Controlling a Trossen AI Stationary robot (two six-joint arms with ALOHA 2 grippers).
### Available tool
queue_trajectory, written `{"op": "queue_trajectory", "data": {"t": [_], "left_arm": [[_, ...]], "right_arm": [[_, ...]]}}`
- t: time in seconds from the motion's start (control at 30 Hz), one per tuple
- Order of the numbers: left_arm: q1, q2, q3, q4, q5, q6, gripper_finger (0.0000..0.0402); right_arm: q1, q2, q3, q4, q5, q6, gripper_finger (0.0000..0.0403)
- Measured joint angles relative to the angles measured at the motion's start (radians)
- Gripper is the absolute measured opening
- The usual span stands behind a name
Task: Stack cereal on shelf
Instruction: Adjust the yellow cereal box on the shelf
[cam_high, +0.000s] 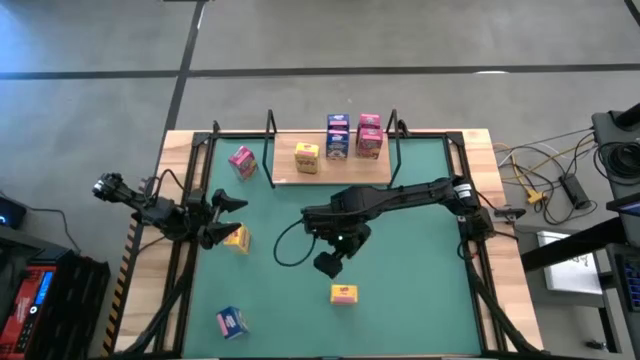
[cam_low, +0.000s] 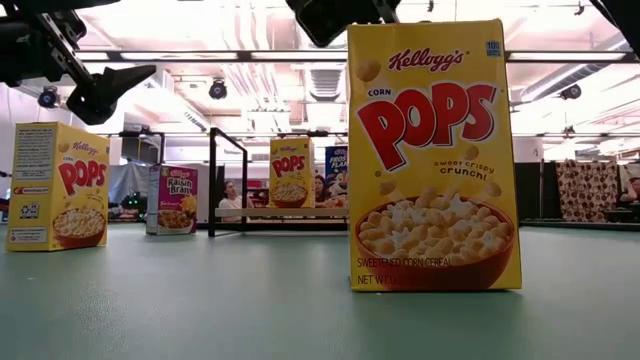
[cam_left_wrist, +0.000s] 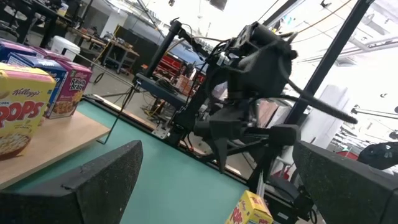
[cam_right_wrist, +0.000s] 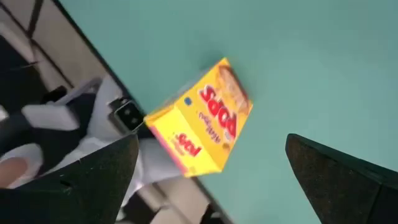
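Observation:
The shelf (cam_high: 290, 176) is a light-wood board with black uprights at the table's far edge. A yellow box (cam_high: 307, 157), blue boxes (cam_high: 337, 135) and pink boxes (cam_high: 369, 134) stand on it. On the green mat stand a pink box (cam_high: 242, 161), a yellow box (cam_high: 237, 238), another yellow box (cam_high: 344, 293) and a blue box (cam_high: 232, 321). My right gripper (cam_high: 335, 256) hangs open above the near yellow box (cam_right_wrist: 199, 127), which shows between its fingers untouched. My left gripper (cam_high: 225, 219) is open at the table's left, above and beside the left yellow box (cam_low: 57, 185).
A black cable (cam_high: 285, 245) loops above the mat from the right arm's wrist. Black frame rails (cam_high: 200, 190) run along the table's left and right sides. Open green mat (cam_high: 420, 300) lies at the near right. A person shows in the room behind the shelf (cam_low: 232, 200).

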Motion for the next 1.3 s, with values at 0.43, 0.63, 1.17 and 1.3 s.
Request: {"op": "queue_trajectory", "data": {"t": [0.43, 0.63, 1.17, 1.3], "left_arm": [[0.000, 0.000, 0.000, 0.000, 0.000, 0.000, 0.0398], [0.000, 0.000, 0.000, 0.000, 0.000, 0.000, 0.0398], [0.000, 0.000, 0.000, 0.000, 0.000, 0.000, 0.0398], [0.000, 0.000, 0.000, 0.000, 0.000, 0.000, 0.0398]], "right_arm": [[0.027, 0.009, -0.017, 0.207, 0.239, -0.169, 0.0396], [0.027, 0.009, -0.018, 0.217, 0.412, -0.170, 0.0396], [0.051, -0.208, -0.142, 0.418, 0.788, -0.466, 0.0360], [0.081, -0.365, -0.363, 0.648, 0.830, -0.508, 0.0338]]}}
